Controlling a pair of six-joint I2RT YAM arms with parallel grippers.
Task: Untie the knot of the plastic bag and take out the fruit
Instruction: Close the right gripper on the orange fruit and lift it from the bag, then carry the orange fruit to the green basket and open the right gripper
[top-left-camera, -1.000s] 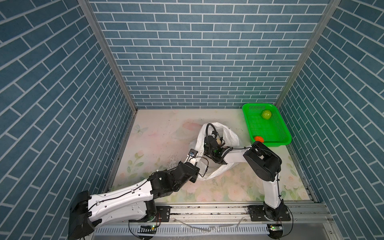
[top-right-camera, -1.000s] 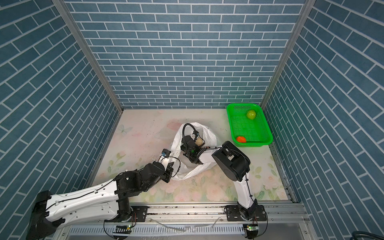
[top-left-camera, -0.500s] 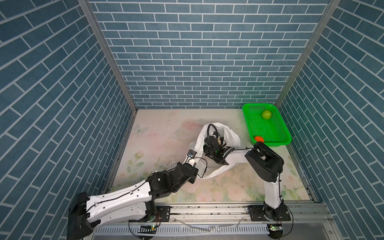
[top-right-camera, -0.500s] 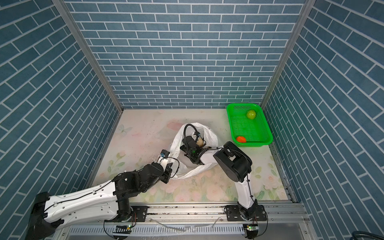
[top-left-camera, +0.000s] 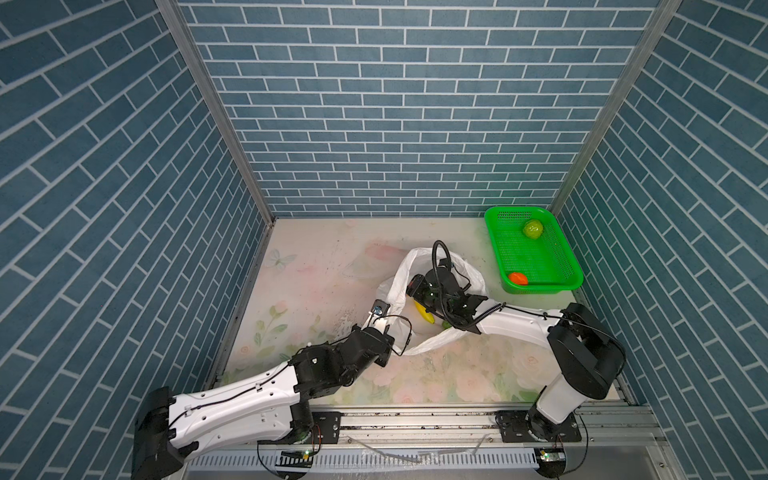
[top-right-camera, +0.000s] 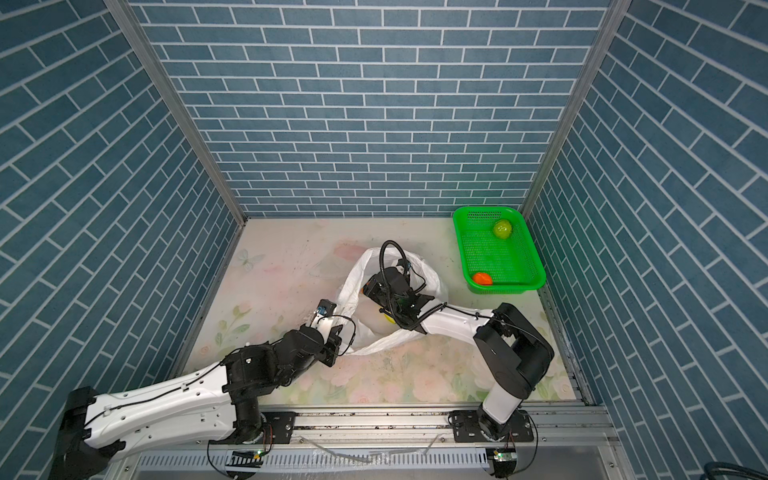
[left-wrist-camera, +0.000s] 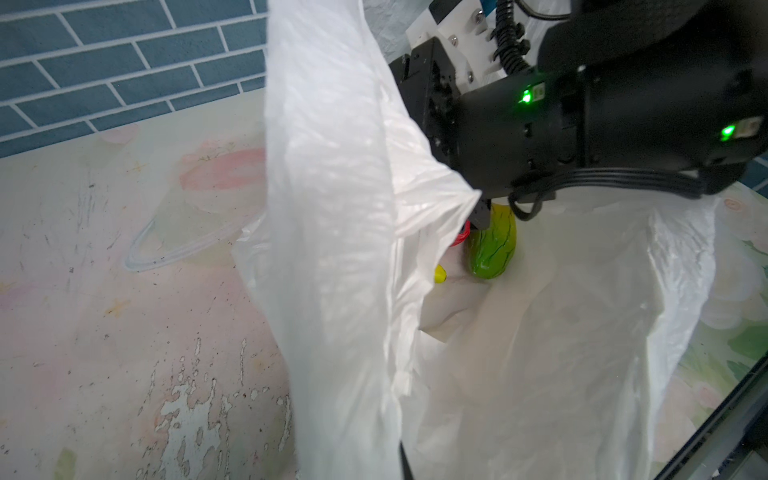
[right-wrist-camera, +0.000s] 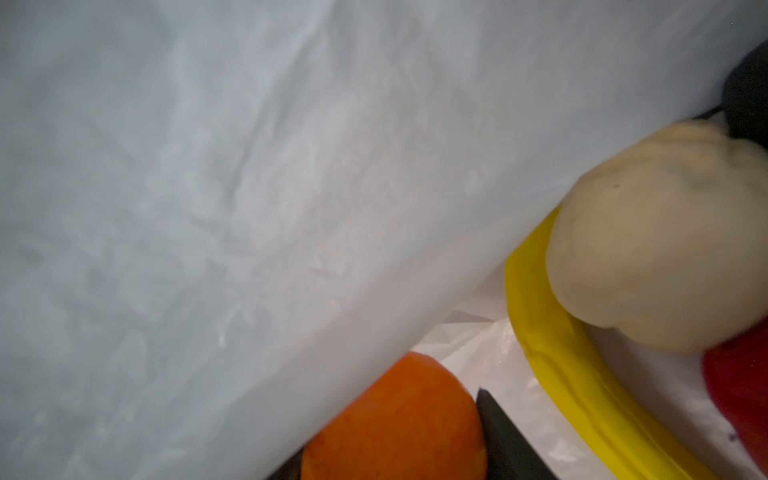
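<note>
The white plastic bag (top-left-camera: 419, 347) (top-right-camera: 353, 286) lies open in the middle of the table; the knot does not show. My left gripper (top-left-camera: 390, 347) (left-wrist-camera: 395, 465) is shut on the bag's near rim and holds it up. My right gripper (top-left-camera: 412, 291) (top-right-camera: 368, 291) (right-wrist-camera: 390, 449) reaches inside the bag, shut on an orange fruit (right-wrist-camera: 395, 419). Beside it in the bag lie a yellow banana (right-wrist-camera: 561, 365) (top-left-camera: 424, 312), a whitish knobbly piece (right-wrist-camera: 656, 249), a red piece (right-wrist-camera: 739, 382) and a yellow-green oblong piece (left-wrist-camera: 492, 245).
A green basket (top-left-camera: 536, 286) (top-right-camera: 505, 286) stands at the back right, with a green round fruit (top-left-camera: 532, 229) and an orange-red one (top-left-camera: 518, 278) in it. Blue brick walls close off the table on three sides.
The right arm's elbow has swung far to the right and nearer. The left arm and the bag have barely moved.
</note>
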